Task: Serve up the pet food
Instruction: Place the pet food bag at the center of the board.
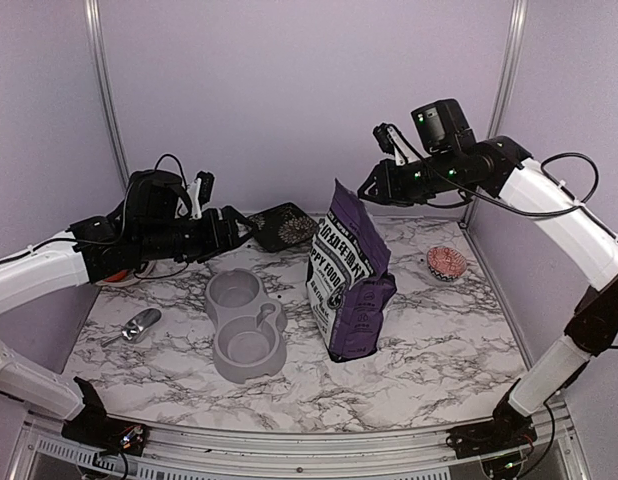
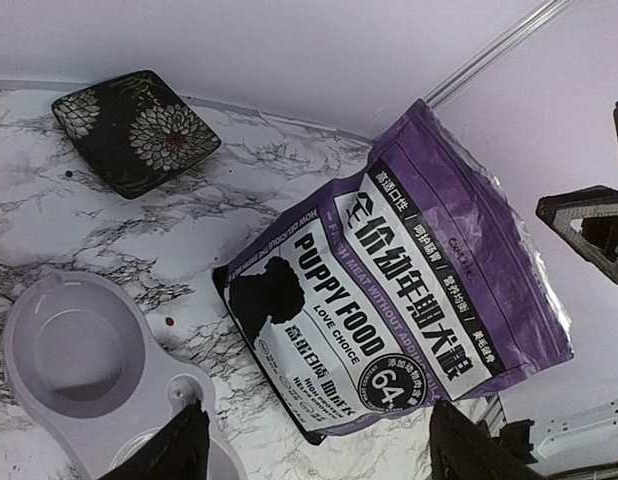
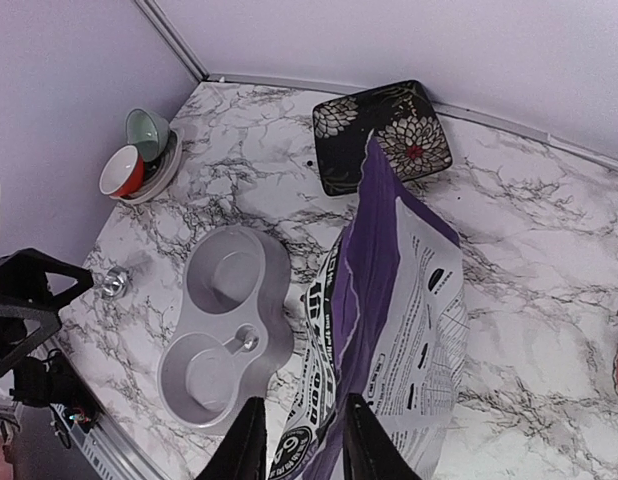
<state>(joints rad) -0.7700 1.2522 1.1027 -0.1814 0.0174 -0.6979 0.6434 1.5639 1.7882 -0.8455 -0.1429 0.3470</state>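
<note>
The purple-and-white "PUPPY FOOD" bag [image 1: 351, 280] stands upright in the middle of the table, also seen in the left wrist view [image 2: 389, 290] and from above in the right wrist view [image 3: 399, 300]. The pet food stays hidden inside it; one small brown pellet [image 2: 169, 321] lies on the table by the grey double bowl [image 1: 244, 325]. My left gripper [image 1: 244, 225] hovers left of the bag, open, its fingers [image 2: 174, 445] wide with nothing between them. My right gripper [image 1: 369, 190] hangs just above and right of the bag's top corner, closing [image 3: 304, 445] and holding nothing.
A shiny metal scoop [image 1: 137, 325] lies at the near left. A black floral square plate [image 1: 286, 225] sits at the back behind the bag. A small pink bowl [image 1: 446, 262] is at the right. Stacked red and green bowls [image 3: 139, 155] stand at the far left.
</note>
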